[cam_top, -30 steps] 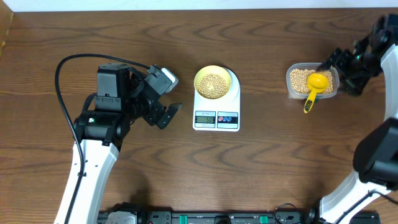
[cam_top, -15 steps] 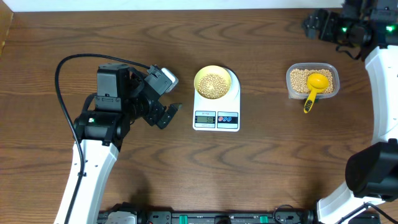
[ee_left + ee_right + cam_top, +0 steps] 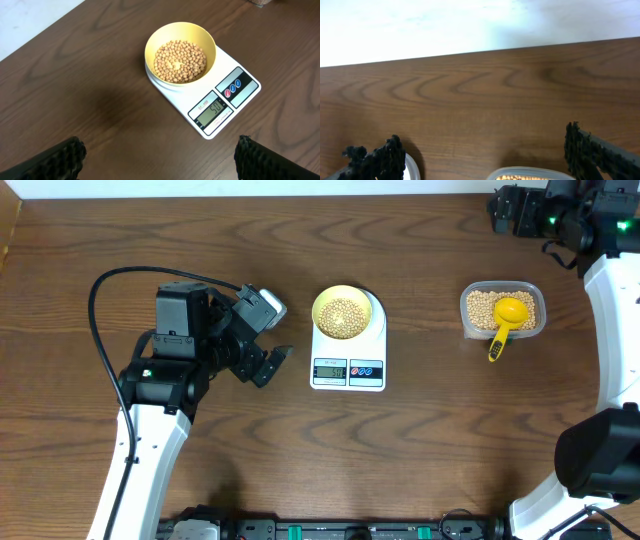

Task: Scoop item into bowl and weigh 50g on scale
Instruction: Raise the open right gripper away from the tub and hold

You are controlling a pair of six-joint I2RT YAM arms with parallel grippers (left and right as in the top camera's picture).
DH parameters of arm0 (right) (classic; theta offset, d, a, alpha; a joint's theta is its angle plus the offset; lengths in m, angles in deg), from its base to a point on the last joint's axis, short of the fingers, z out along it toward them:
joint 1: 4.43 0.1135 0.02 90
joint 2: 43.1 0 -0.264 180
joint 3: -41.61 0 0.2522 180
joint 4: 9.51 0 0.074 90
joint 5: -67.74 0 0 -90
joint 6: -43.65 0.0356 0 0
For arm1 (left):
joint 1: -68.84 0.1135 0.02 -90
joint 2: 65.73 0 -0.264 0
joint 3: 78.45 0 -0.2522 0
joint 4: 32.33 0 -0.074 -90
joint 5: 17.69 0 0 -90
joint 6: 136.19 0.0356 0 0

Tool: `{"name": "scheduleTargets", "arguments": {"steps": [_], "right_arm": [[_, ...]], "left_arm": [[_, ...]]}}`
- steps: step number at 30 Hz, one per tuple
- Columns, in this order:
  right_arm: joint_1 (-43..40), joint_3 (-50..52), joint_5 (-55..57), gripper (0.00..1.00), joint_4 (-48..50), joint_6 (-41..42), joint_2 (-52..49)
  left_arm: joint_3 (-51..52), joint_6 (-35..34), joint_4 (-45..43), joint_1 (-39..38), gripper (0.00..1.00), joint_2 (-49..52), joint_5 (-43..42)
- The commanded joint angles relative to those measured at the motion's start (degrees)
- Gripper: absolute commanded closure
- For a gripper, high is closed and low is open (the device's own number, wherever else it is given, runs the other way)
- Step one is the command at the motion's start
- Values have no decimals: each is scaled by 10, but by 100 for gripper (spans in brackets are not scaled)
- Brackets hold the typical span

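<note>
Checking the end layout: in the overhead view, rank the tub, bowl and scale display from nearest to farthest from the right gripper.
1. Tub, right side, closest to the right gripper.
2. Bowl, centre, on the scale.
3. Scale display, centre, at the scale's near end.

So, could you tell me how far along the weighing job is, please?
Looks essentially done: beans sit in the bowl on the scale, whose display reads 50. Nothing in hand: left claw and right claw open, empty; scoop rests in the tub. Nothing obvious left.
</note>
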Motion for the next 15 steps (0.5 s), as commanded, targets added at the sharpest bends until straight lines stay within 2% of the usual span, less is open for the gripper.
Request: {"name": "scheduleTargets", "arguments": {"steps": [1,15], "right_arm": [[0,-7,4,1,-7,-10,4],[0,-7,4,1,-32,-10,4]], "left_arm": [[7,-7,-2,3,3,-3,4],[7,-7,-2,3,3,-3,4]]}}
